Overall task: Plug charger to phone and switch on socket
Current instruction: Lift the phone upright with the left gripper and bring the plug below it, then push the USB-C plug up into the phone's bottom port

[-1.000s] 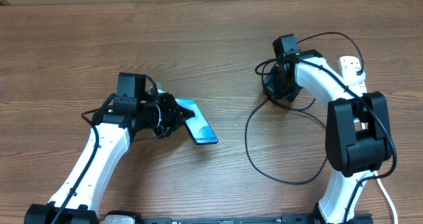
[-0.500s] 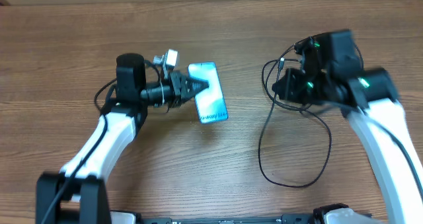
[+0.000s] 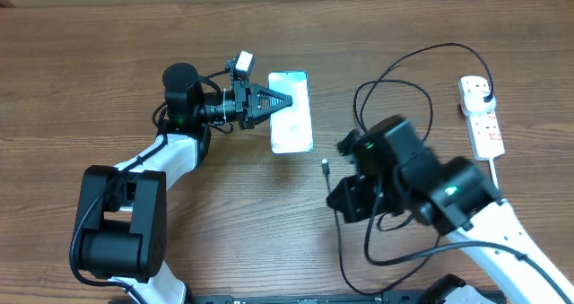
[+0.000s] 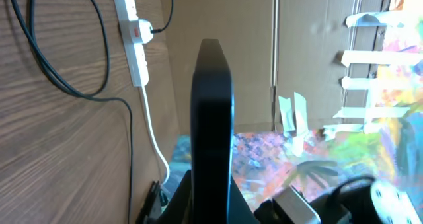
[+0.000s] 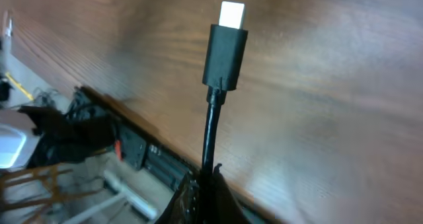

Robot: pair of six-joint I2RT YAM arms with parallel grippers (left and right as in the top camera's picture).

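Swung up to 12 o'clock: slim lit-screen, black-edged smartphone (image 3: pixel 291 116), edge pinched in left hand (image 3: pixel 269 102). Right hand (image 5: pixel 203 184) lifted to 5 o'clock of wooden worktop (image 3: pixel 90 53), clamped on thin black charger cable (image 5: pixel 210 131); connector tip (image 5: pixel 228 45) near phone, unmated. White power strip (image 3: pixel 480 116) at 2 o'clock, switch untouched.

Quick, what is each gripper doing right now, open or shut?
Left gripper: closed, holding the phone.
Right gripper: closed, holding the charger near its connector tip.

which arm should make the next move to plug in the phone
Right: the right pincer grips the cable just behind the connector, tip free and near the phone, which the left pincer holds.
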